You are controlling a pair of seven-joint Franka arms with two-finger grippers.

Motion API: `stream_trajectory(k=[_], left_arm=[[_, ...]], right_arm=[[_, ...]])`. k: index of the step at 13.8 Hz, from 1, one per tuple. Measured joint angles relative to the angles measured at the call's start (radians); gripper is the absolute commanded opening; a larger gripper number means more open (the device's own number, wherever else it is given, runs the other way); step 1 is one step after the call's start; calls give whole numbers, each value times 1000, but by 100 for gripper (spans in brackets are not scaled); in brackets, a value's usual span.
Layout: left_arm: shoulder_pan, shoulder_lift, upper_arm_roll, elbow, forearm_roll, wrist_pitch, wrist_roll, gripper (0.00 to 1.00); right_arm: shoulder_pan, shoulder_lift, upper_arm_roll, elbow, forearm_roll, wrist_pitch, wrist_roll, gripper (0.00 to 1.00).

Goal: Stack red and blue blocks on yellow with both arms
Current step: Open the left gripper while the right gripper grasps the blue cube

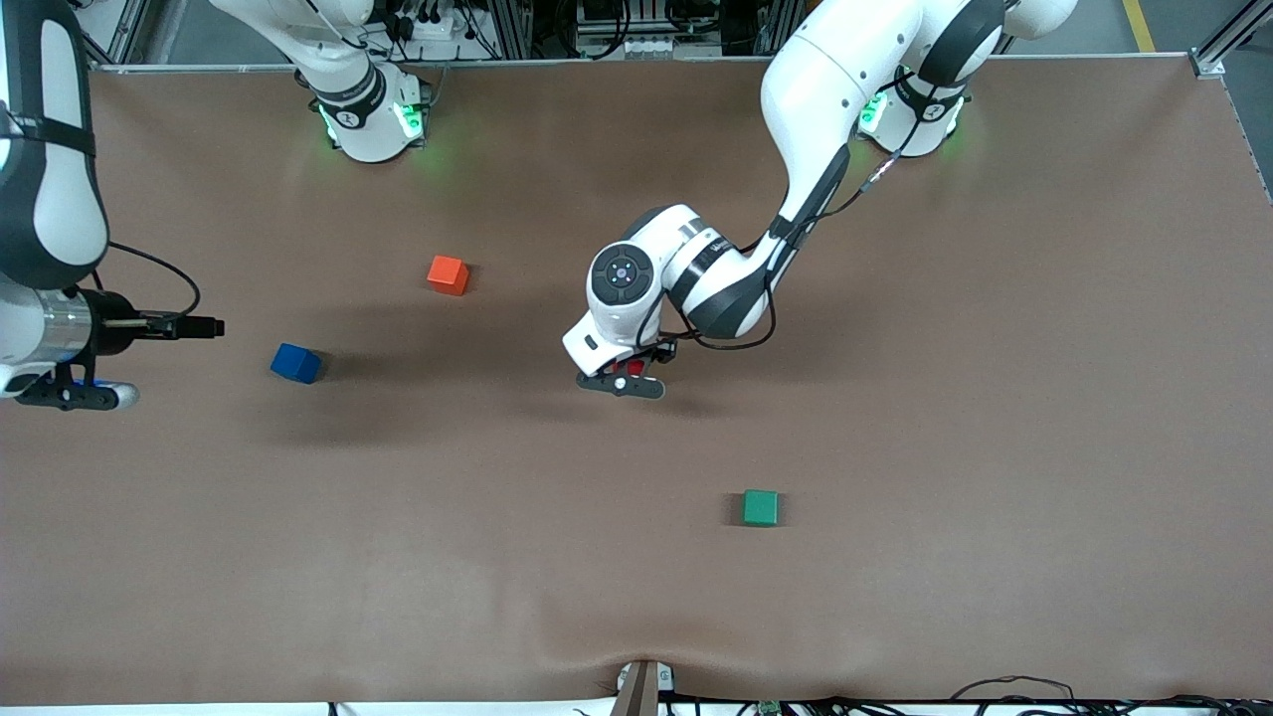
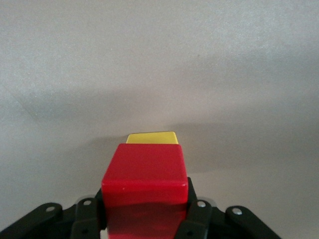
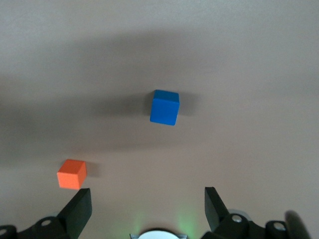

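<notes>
No readable text, label, brand or number shows on anything here.

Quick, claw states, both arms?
Left claw: closed on the red block, over the yellow block.
Right claw: open, empty.

The yellow cube was mostly hidden by the red cube, with only a strip showing. In the front view the left wrist covered both almost entirely. The right gripper fingertips were in view.

Brown table: blue cube, orange-red cube, green cube.
</notes>
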Motion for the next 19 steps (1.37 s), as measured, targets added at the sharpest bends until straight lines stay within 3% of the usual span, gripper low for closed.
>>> stream_trajectory(k=[10,11,12,19], left_arm=[[-1,4,0,1,0,15,-15,2],[-1,4,0,1,0,15,-22,21],[-1,4,0,1,0,15,-29,99],[-12,20,0,7,0,18,-79,100]], right_arm=[[-10,14,-10,-268,1,388,6,100],[-12,17,-11,-302,1,436,15,100],[-11,20,-10,-334,1,478,36,100],[38,24,3,-436,-22,614,137,100]])
